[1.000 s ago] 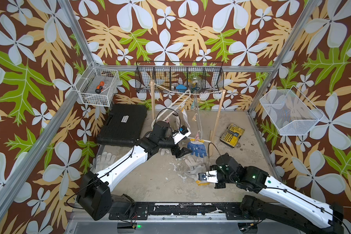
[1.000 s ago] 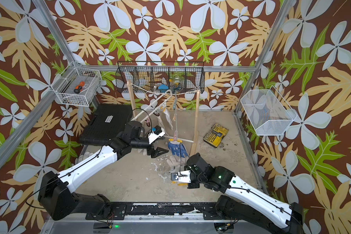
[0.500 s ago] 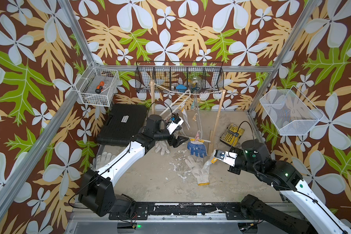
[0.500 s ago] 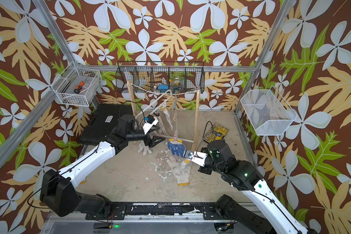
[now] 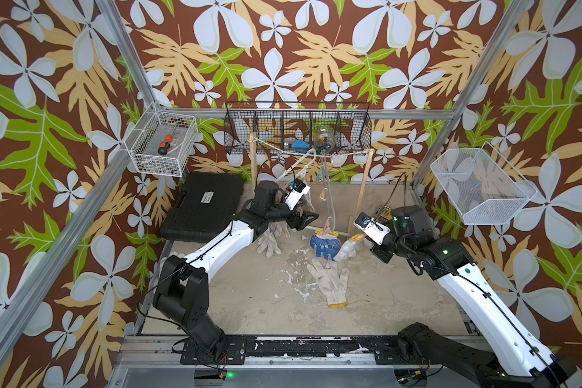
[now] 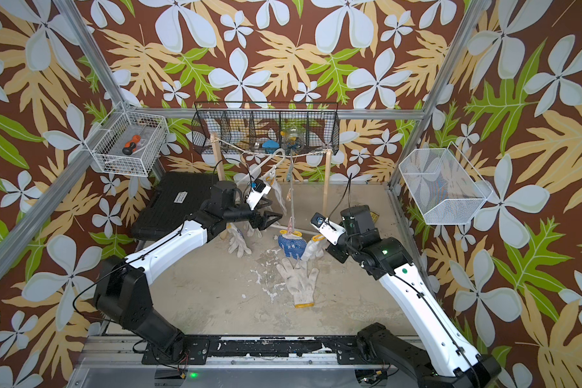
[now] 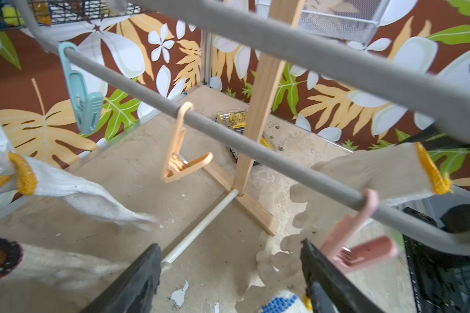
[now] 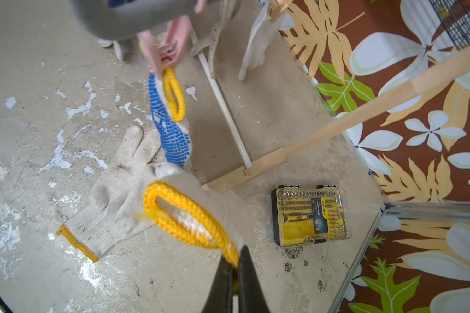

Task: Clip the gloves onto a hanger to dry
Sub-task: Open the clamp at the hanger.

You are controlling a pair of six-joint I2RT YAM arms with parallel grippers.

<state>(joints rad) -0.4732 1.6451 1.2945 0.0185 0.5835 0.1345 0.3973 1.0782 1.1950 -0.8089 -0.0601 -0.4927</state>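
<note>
Glove [image 8: 179, 178] in right pincer [image 8: 235, 260], cuff up, fingers downward

right tool [image 8: 236, 260] is pinched tight on the yellow cuff of a white glove [image 8: 190, 216]; just past it a blue-dotted glove [image 8: 171, 130] hangs from a pink clip [image 8: 166, 48]; a third glove [image 8: 114, 195] lies flat on the counter [image 8: 25, 67]; yellow bit case [image 8: 311, 216] sits close to the wooden stand foot [image 8: 255, 168]

We find here a robot test cell in a lab: an aluminium frame [image 5: 410, 115], walls covered by flowered wallpaper [image 5: 182, 57], two arms [image 5: 222, 242] fixed on a rail [image 5: 283, 349], wire baskets [image 5: 353, 134], and a stained floor [image 5: 249, 302].
</note>
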